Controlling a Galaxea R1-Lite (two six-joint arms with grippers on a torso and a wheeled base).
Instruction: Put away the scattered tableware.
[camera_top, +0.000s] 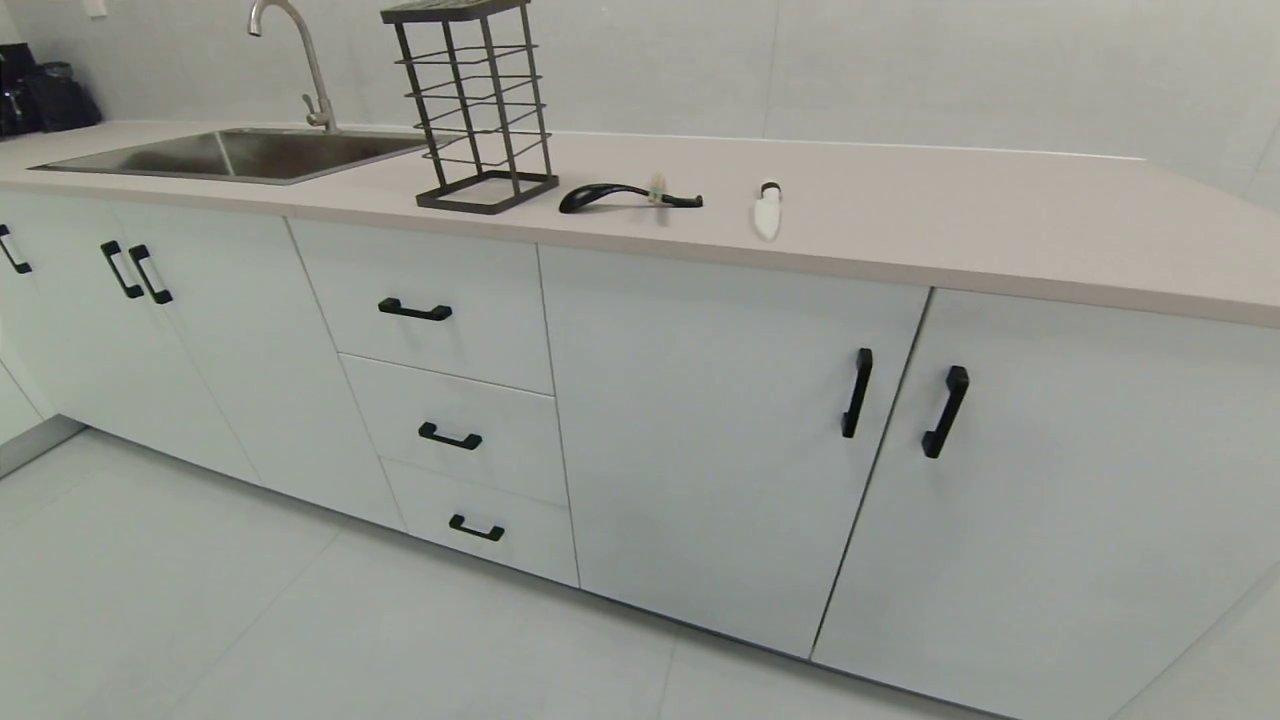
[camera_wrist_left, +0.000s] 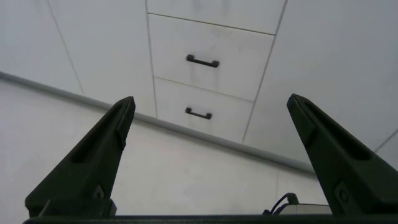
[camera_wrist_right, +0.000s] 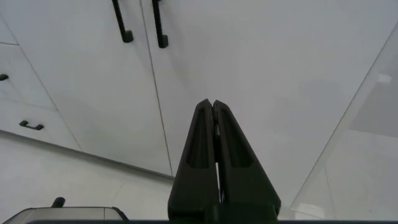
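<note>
In the upper left of the head frame a steel sink is set into the pale matte tabletop, with a curved faucet behind it. Right of it, at upper centre, a black wire rack stands upright. Just beside its base lies a black spoon with an arched handle, and farther right, apart from it, a small white utensil with a black end. The left claw faces the lower drawers and the floor, its dark tapered fingers spread wide. The right claw faces the smooth white cabinet doors, fingers pressed together on nothing.
</note>
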